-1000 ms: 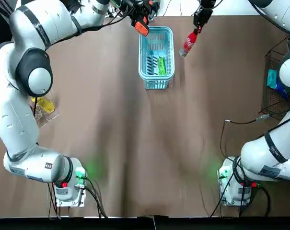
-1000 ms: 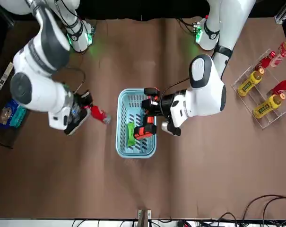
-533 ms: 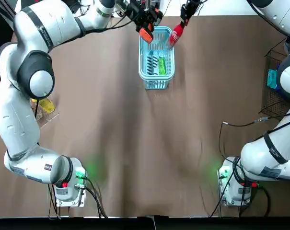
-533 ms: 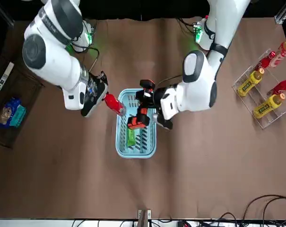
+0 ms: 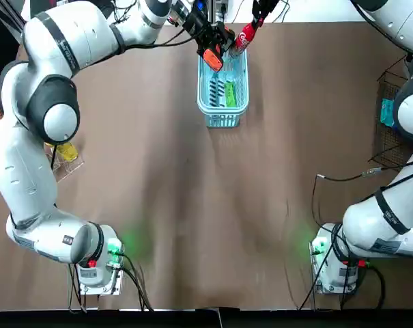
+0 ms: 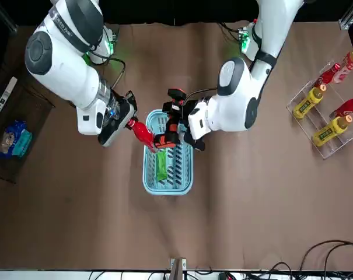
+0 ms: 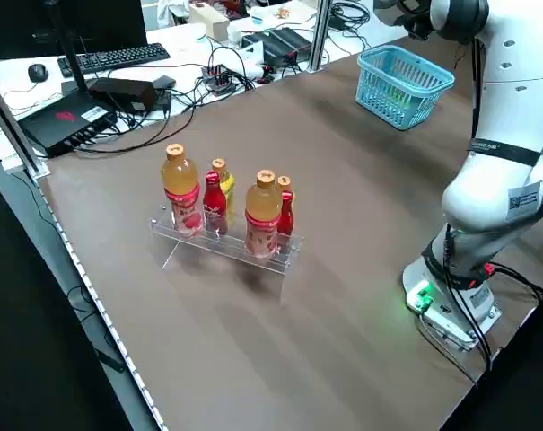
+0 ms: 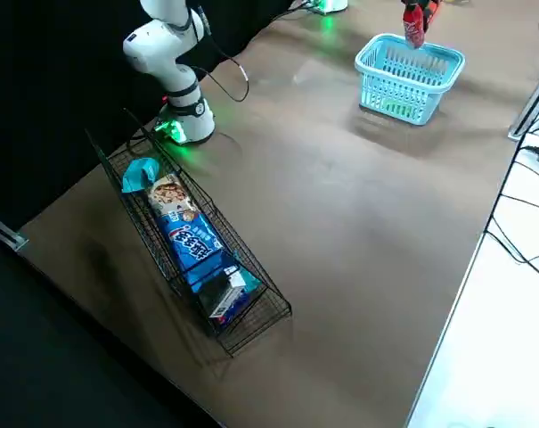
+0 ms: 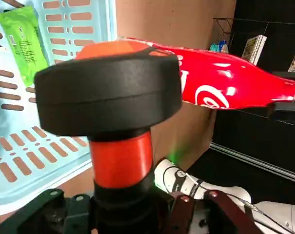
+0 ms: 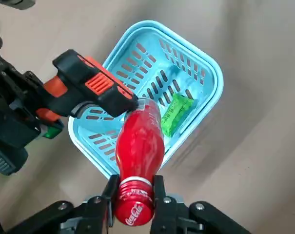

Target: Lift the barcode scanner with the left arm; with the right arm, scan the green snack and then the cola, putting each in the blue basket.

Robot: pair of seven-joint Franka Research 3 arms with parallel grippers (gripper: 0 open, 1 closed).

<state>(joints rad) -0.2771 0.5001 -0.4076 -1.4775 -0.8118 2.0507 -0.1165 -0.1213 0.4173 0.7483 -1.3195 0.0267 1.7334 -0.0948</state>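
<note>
1. The counter (image 5: 192, 191) carries the work. In the top view the action is gathered at its 12 o'clock edge.
2. The blue basket (image 5: 222, 116) stands there. It is taken to be light, slotted plastic, so it could be shifted by a knock on the rim.
3. The cola bottle (image 10: 138, 141) is held tilted over the basket's rim, at about 1 o'clock from the basket's centre in the top view, with its base close to the scanner head.
   - The right end effector (image 10: 135, 191) is clamped on the cap and neck.
   - The bottle is judged to be full, fairly heavy and smooth-walled, so some swing below so high a grip is to be expected.
   - The ridged neck is thought a surer hold than the slick round body.
   - A low release into the basket is advised.
4. The barcode scanner (image 6: 166, 137) is held at about 11 o'clock over the basket, and its orange and black head is turned toward the bottle.
   - The left end effector (image 6: 184, 122) is closed on the handle.
   - The scanner is judged rigid and top-heavy, so the handle is the sensible place to take it.
5. The green snack (image 10: 175, 113) already lies flat on the basket floor, toward 5 o'clock in the top view. It is taken to be light, soft and crinkly, and it may be pressed under the bottle when that is set down.
</note>
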